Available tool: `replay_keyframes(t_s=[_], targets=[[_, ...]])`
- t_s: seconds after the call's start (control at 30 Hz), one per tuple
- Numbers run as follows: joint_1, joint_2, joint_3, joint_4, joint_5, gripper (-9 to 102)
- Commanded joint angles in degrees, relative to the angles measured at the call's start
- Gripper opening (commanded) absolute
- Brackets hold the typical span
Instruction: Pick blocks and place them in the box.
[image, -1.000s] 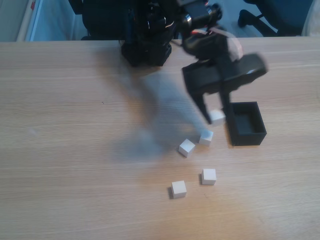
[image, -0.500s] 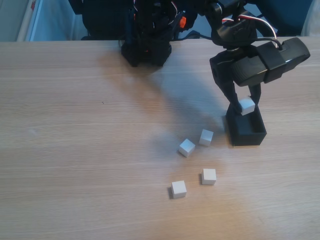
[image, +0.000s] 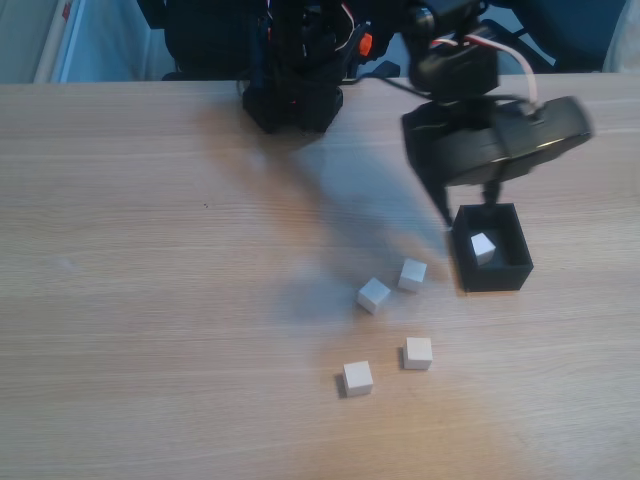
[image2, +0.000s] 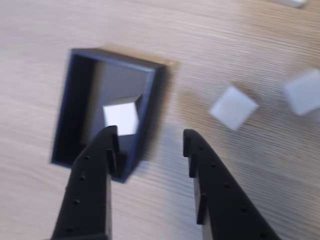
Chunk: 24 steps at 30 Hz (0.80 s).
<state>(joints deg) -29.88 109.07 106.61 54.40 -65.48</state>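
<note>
The black box (image: 518, 250) stands right of centre on the wooden table, and one white block (image: 483, 247) lies inside it. Several more white blocks rest on the table to its left: two close together (image: 412, 274) (image: 373, 294) and two nearer the front (image: 417, 352) (image: 357, 377). My gripper (image: 466, 205) hovers, blurred, just above the box's back-left corner. In the wrist view the gripper (image2: 150, 135) is open with nothing between its fingers, over the right wall of the box (image2: 75, 110). The block (image2: 121, 117) sits inside, and two blocks (image2: 233, 107) (image2: 304, 91) lie to the right.
The arm's black base (image: 295, 90) stands at the table's back edge. Dark chairs show behind the table. Bare wood stretches across the left half and the front right of the table.
Half a second ago the gripper held a block over the box. It has let go, the block now lies in the box, and the gripper has shifted back and left.
</note>
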Motion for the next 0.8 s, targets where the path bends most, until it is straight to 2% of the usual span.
replay_keyframes(t_s=[0.0, 0.27, 0.47, 0.77], targets=[[5.27, 4.39, 2.72, 0.62, -0.62, 10], [15.12, 8.61, 16.61, -4.13, -3.96, 13], [14.77, 5.27, 15.73, -1.05, -1.14, 15], [11.95, 0.09, 13.01, -2.20, 5.63, 20]])
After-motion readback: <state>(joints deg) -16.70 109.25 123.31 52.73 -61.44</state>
